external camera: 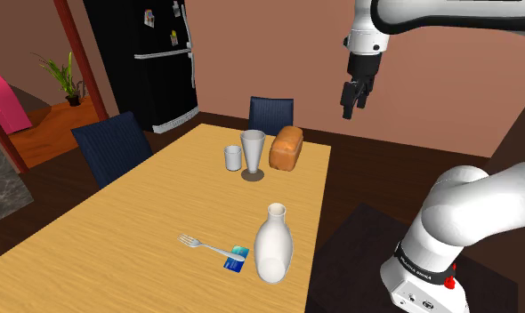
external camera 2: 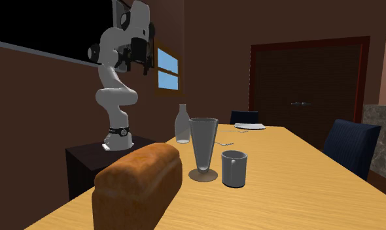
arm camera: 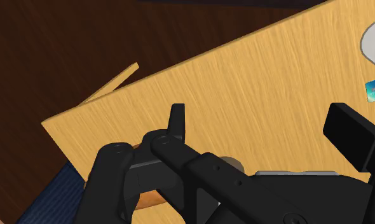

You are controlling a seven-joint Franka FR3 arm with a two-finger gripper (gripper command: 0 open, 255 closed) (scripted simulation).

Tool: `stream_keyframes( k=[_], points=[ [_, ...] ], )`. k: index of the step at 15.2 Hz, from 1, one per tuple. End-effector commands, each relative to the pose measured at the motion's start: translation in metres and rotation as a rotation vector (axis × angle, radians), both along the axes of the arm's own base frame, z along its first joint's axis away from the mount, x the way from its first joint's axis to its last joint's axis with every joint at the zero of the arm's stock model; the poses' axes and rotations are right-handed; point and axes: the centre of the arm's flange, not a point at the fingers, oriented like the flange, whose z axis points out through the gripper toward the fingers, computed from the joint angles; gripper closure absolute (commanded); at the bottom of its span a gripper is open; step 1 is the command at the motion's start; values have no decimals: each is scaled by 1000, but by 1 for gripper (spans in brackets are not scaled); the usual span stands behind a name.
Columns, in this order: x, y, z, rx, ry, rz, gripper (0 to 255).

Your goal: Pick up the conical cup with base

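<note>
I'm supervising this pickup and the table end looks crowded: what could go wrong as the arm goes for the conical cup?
The conical cup stands close between a small cup and a bread loaf; the open tool, high up, may knock either when descending. Tall on a small base, it could tip.

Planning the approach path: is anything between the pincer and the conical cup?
Nothing covers the conical cup, so coming down from above looks free. The bread loaf stands beside it toward the raised pincer, the small cup on the other side; a low sideways approach could hit the loaf.
</note>
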Motion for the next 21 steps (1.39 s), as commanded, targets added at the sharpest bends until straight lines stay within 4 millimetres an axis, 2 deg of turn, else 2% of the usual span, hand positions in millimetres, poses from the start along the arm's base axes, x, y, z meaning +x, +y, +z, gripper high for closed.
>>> stream_keyframes(
  k=[1,21],
  points=[
    [0,0,0,0,0,0,0],
    [224,53,-120,-45,-38,61,0]
  ],
)
